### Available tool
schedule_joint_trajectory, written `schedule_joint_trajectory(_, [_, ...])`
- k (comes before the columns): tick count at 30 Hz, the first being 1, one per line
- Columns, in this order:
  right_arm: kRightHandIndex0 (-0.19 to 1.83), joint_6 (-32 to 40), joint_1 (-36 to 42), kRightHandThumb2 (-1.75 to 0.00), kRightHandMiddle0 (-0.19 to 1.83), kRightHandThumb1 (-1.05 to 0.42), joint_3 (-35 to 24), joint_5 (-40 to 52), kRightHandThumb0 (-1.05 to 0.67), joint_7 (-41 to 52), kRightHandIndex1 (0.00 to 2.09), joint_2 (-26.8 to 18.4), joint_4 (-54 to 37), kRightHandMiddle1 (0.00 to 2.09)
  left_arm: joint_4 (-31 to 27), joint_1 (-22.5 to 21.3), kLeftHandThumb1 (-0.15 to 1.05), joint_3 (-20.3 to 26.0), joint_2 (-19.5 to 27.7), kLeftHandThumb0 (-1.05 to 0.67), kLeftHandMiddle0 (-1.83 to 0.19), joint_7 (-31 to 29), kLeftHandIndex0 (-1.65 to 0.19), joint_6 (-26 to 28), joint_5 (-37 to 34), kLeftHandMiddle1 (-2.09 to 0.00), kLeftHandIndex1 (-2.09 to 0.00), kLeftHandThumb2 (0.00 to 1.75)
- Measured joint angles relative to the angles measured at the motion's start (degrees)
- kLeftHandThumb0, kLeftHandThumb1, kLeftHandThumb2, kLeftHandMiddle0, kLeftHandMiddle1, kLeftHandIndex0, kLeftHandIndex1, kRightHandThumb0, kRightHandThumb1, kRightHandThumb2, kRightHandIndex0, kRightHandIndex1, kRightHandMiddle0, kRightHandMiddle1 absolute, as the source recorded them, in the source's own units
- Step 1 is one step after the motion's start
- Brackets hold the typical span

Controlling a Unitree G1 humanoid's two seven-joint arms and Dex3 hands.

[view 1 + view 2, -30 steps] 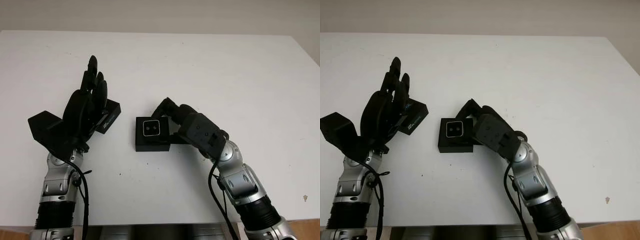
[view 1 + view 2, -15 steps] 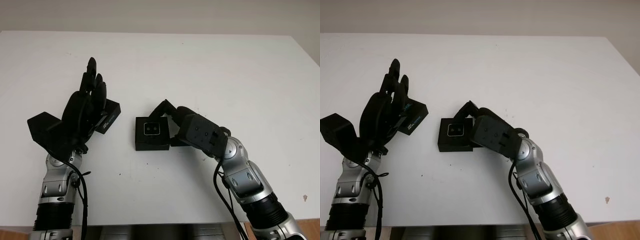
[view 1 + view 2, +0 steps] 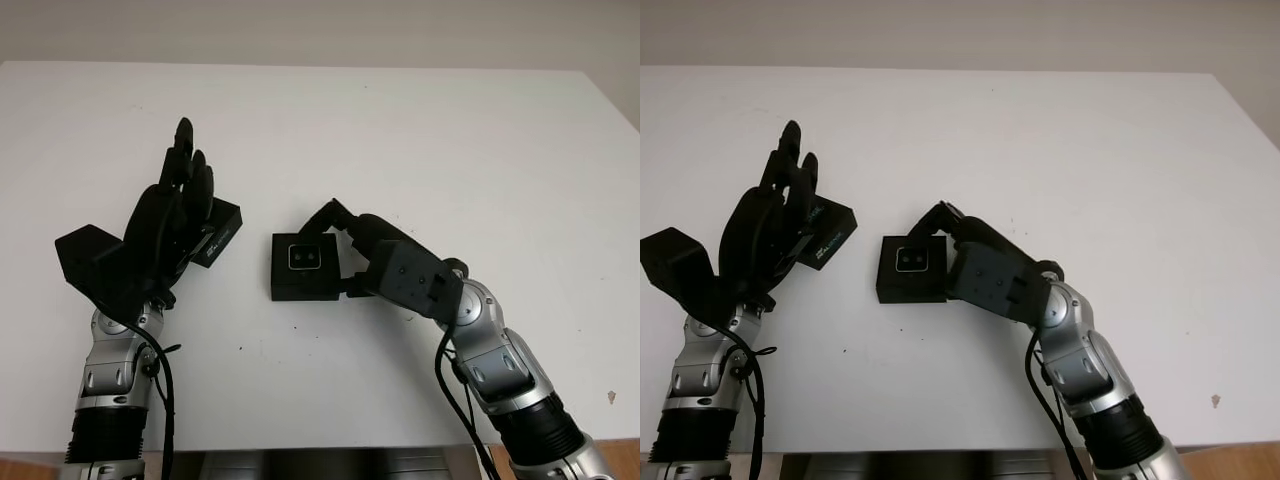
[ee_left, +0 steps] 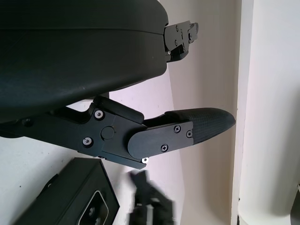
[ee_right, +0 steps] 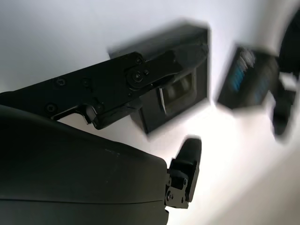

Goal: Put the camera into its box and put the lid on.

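Note:
A black box point(image 3: 300, 283) sits at the table's middle with the camera point(image 3: 304, 257) inside it, its silver-rimmed black face up. The black lid point(image 3: 222, 230) lies apart to the box's left, partly hidden behind my left hand point(image 3: 185, 175), which is open and raised above the table. My right hand point(image 3: 340, 250) is open against the box's right side, one finger point(image 3: 328, 213) reaching along the far right corner. In the right wrist view that finger point(image 5: 154, 70) crosses the box point(image 5: 154, 119), with the lid point(image 5: 243, 79) beyond it.
The white table point(image 3: 450, 150) stretches wide around the box. Its front edge point(image 3: 320, 448) runs just before my arms, and its right edge point(image 3: 615, 105) shows at the far right.
My right forearm and wrist have swung to the right while the fingers stayed at the box's right side. The left hand, the lid and the box have not moved.

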Motion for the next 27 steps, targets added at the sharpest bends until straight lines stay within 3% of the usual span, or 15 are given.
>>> schedule_joint_trajectory(4, [0.31, -2.2, -1.9, -0.11, -0.07, -1.04, -4.5, 3.0, -0.6, -4.5, 0.28, 2.4, -0.6, 1.13, -2.0, 0.4, 1.05, 0.6, 0.1, -0.75, 0.19, -0.1, 0.19, 0.0, -1.4, 0.0, 0.0, 0.58])
schedule_joint_trajectory(6, [0.36, -2.9, -3.0, -0.08, -0.02, -1.04, -5.8, 3.5, -0.57, -6.3, 0.4, 3.2, -0.8, 1.22, -3.5, 0.5, 1.05, 0.9, 0.3, -0.75, 0.19, -0.4, 0.19, 0.1, -2.0, 0.0, 0.0, 0.58])
schedule_joint_trajectory(7, [0.36, -3.0, -3.5, -0.08, -0.01, -1.04, -6.4, 3.8, -0.56, -7.1, 0.57, 3.5, -0.8, 1.28, -4.4, 0.7, 1.05, 1.1, 0.5, -0.76, 0.19, -0.8, 0.19, 0.1, -2.3, 0.0, 0.0, 0.58])
schedule_joint_trajectory(8, [0.31, -3.2, -4.0, -0.08, 0.03, -1.05, -7.0, 4.0, -0.55, -7.9, 0.93, 3.8, -0.8, 1.39, -5.4, 0.9, 1.05, 1.2, 0.7, -0.75, 0.19, -1.2, 0.19, 0.1, -2.7, 0.0, 0.0, 0.56])
schedule_joint_trajectory(10, [0.26, -3.3, -5.1, -0.07, 0.08, -1.05, -8.0, 4.2, -0.53, -9.4, 1.28, 4.3, -0.8, 1.48, -7.4, 1.5, 1.05, 1.5, 0.9, -0.75, 0.19, -1.8, 0.19, 0.2, -3.7, 0.0, 0.0, 0.55])
schedule_joint_trajectory(14, [0.26, -4.6, -6.9, -0.07, 0.17, -1.05, -9.4, 5.0, -0.5, -11.7, 1.59, 4.5, 0.6, 1.56, -10.6, 2.6, 1.05, 2.1, 2.4, -0.75, 0.19, -3.0, 0.19, 1.3, -4.6, 0.0, 0.0, 0.56])
schedule_joint_trajectory(17, [0.13, -4.5, -7.9, -0.09, 0.13, -1.05, -10.4, 5.4, -0.5, -12.3, 1.55, 4.5, 2.7, 1.53, -11.1, 2.5, 1.05, 2.5, 5.7, -0.75, 0.16, -5.9, 0.16, 0.2, -4.3, -0.02, -0.02, 0.47])
schedule_joint_trajectory(19, [0.08, -3.5, -8.6, -0.1, 0.11, -1.05, -11.5, 6.9, -0.47, -11.7, 1.52, 4.3, 3.4, 1.51, -9.2, 1.2, 1.05, 3.3, 9.9, -0.7, 0.0, -8.5, 0.03, -1.4, -3.2, -0.09, -0.09, 0.34])
schedule_joint_trajectory(23, [0.06, -0.2, -9.3, -0.17, 0.03, -1.05, -14.2, 12.7, -0.46, -9.9, 1.23, 4.9, 4.5, 1.44, -1.5, -5.1, 1.04, 4.6, 18.5, -0.62, -0.41, -11.7, -0.3, -4.2, -0.1, -0.13, -0.2, 0.09])
schedule_joint_trajectory(27, [0.03, 0.2, -9.6, -0.2, -0.06, -1.05, -16.2, 18.8, -0.45, -7.2, 1.13, 5.9, 7.1, 1.46, 6.4, -11.1, 0.93, 3.5, 23.0, -0.5, -0.7, -11.9, -0.58, -6.8, 5.2, -0.21, -0.33, 0.03])
